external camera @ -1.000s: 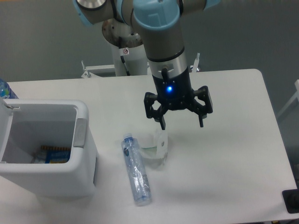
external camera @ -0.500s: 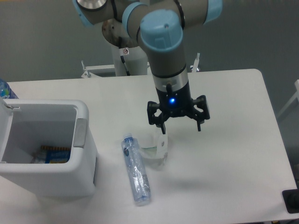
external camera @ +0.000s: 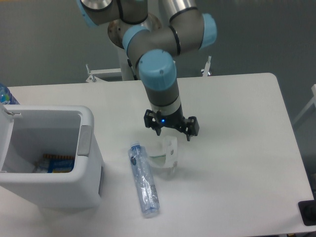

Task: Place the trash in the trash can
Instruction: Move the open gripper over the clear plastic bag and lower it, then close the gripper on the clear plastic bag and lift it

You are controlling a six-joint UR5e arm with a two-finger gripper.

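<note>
A small clear plastic cup (external camera: 165, 157) lies on the white table near its middle. A longer crushed clear bottle with a bluish tint (external camera: 144, 180) lies just left of it, pointing toward the front edge. My gripper (external camera: 171, 134) hangs directly over the cup's far side, open, one finger on each side and nothing between them. The trash can (external camera: 86, 143), a large white bin with a grey tab on its right wall, stands at the left and has some items inside.
A darker blue bottle (external camera: 5, 95) peeks in at the left edge behind the bin. A black object (external camera: 308, 212) sits at the table's front right corner. The arm's base post (external camera: 132, 61) rises behind the table.
The gripper has moved left and down, from right of the cup to just above it. The cup, bottle and bin have not moved.
</note>
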